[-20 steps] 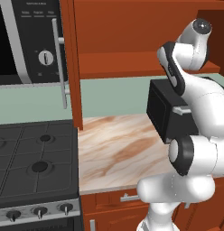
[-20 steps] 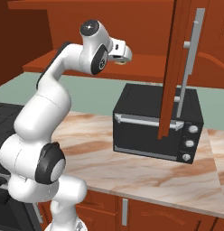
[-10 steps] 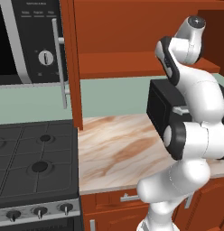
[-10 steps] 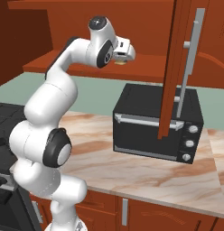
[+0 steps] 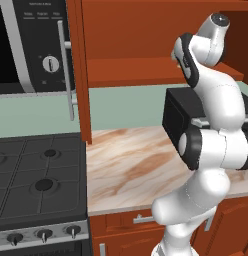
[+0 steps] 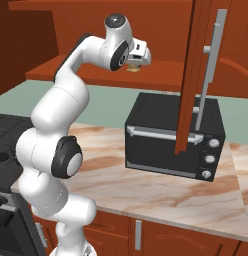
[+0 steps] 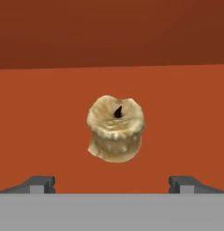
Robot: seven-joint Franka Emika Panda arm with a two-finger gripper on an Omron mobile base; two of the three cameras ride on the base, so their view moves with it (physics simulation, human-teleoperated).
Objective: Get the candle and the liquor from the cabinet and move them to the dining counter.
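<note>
Hand (image 7: 112,182) risen to cabinet (image 6: 101,75) shelf — candle (image 7: 116,128): squat, lumpy, yellowish-gold

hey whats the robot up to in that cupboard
The arm is reaching up into the open cabinet, going after the candle. The gripper is wide open and lined up on the candle, which sits upright on the cabinet shelf, not yet touched. Below, a black toaster oven stands on the marble-look worktop, beside the stove. Nothing has been picked up yet.
</note>
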